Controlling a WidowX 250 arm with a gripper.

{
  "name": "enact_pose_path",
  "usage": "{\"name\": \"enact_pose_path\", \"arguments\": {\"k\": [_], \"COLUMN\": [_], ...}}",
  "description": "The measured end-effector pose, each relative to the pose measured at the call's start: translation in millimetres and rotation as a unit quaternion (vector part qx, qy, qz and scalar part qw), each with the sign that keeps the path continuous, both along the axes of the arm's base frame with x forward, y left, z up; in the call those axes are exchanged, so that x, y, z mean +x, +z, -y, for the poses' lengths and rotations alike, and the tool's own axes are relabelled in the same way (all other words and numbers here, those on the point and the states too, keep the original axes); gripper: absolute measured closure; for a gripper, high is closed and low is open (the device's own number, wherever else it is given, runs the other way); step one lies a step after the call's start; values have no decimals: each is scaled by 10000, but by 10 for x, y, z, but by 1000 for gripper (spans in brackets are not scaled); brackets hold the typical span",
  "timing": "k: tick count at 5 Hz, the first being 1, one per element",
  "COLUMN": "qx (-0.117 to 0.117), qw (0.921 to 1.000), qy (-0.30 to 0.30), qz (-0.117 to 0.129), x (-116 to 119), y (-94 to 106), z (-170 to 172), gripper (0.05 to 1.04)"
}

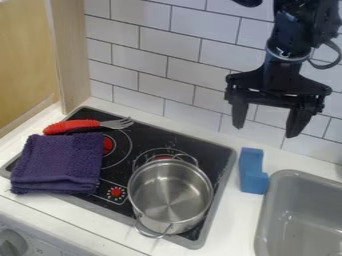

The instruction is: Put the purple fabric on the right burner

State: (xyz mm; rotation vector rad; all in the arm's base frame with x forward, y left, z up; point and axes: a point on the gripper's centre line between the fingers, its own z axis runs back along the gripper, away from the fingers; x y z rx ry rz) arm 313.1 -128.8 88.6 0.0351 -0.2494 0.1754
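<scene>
Gripper [266,131] noted at upper right of the view, hung in front of the tiled wall [182,37], above the bench [227,142] and apart from it. Fingers [238,116] pointed downward and spread wide; nothing is held between them, and nothing is touched.

Purple fabric [57,162] found folded into a thick, squarish pad on the left part of the stove [140,132]. The left burner [107,145] is partly covered by it, with red centre and ring exposed at its right edge. The stove's left and front rims are overlapped, and the pad's outer corner is extended past them over the bench.

Right burner [162,157] occupied: a steel pot [170,192] is set upright over it, open top, wire handles at back and front. A sliver of red burner is left visible at the pot's back edge. Pot and fabric are set apart.

Fork [90,125] laid just behind the fabric; its red handle is pointed left, its tines right. A small red dial [116,192] is seen between fabric and pot. Blue block [253,172] placed on the bench between stove and grey sink [304,215].
</scene>
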Motion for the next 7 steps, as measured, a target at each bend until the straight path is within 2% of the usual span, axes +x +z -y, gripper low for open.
{"name": "enact_pose_path", "arguments": {"k": [1,2,3,4,5,6,7], "qx": [132,171,89,44,85,3,-105], "qw": [9995,9991,9995,9963,9920,9838,9735], "qy": [17,126,267,860,1259,1788,2270], "qz": [-271,-354,-155,-54,-88,-132,-242], "x": [-99,-126,-88,-66,-45,-13,-71], "y": [-164,-168,-23,92,76,70,-25], "z": [-39,-63,-131,-448,-723,-1018,-1281], "gripper": [85,85,85,85,85,85,85]}}
